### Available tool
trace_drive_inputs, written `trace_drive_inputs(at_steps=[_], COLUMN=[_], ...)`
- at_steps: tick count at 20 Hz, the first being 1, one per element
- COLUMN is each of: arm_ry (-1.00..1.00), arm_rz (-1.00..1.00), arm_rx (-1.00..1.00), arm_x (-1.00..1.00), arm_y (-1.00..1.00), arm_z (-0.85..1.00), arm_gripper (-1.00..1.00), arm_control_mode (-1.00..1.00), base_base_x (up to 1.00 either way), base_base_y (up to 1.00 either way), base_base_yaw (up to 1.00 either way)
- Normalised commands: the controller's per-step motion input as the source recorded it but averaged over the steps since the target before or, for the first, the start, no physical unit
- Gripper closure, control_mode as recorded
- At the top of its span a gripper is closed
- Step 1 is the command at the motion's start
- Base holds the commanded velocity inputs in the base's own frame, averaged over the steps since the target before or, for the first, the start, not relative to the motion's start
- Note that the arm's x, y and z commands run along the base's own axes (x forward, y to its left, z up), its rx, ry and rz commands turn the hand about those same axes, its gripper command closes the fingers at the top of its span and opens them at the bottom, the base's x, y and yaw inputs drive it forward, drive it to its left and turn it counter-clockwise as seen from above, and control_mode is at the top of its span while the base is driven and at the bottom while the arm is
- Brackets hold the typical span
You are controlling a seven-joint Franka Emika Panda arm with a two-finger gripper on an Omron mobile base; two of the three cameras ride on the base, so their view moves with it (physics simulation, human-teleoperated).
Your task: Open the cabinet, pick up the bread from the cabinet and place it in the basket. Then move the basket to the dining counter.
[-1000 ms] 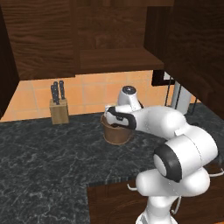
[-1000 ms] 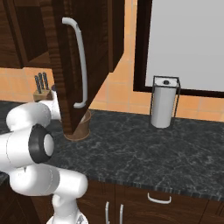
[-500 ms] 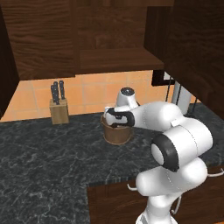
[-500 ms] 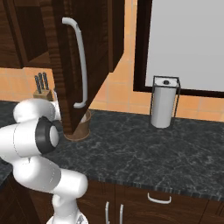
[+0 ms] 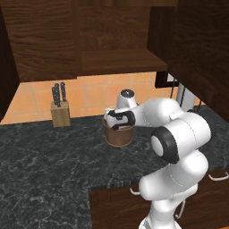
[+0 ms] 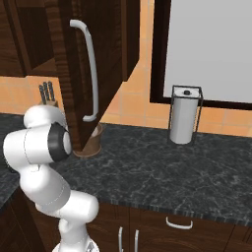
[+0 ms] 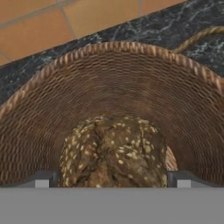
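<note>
The round brown basket (image 5: 118,134) stands on the black marbled counter below the open cabinet (image 5: 120,60). My gripper (image 5: 116,121) reaches down into its mouth. In the hand view the seeded brown bread (image 7: 113,153) lies against the woven basket wall (image 7: 113,83), between my fingertips (image 7: 41,180). The gripper (image 7: 112,181) is open, one tip on each side of the loaf with a small gap. The thin bail handle (image 7: 197,37) hangs outside the rim. In the right base view the cabinet door (image 6: 106,59) with its silver bar handle (image 6: 88,69) covers most of the basket (image 6: 94,142).
A tan knife block (image 5: 60,114) stands by the tiled wall left of the basket. A paper towel holder (image 6: 184,115) stands to the right, under a window. The open door juts out over the counter (image 6: 157,172). Drawers (image 6: 177,224) lie below the counter's edge.
My hand stays at the basket's mouth, a touch lower. The elbow and forearm have swung up behind it.
</note>
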Motion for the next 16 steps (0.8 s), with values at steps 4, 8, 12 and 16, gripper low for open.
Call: trace_drive_inputs(at_steps=[4,8,12,16], arm_ry=[0.00,0.03,0.01,0.00], arm_rz=[0.00,0.00,0.00,0.00], arm_rx=[0.00,0.00,0.00,0.00], arm_x=[0.18,0.18,0.20,0.00], arm_y=[0.04,0.10,0.03,0.04], arm_z=[-0.11,-0.29,-0.20,-0.18], arm_gripper=[1.00,-1.00,-1.00,-1.00], arm_control_mode=[-1.00,-1.00,-1.00,-1.00], base_base_x=[0.00,0.00,0.00,0.00], base_base_y=[0.00,0.00,0.00,0.00], base_base_yaw=[0.00,0.00,0.00,0.00])
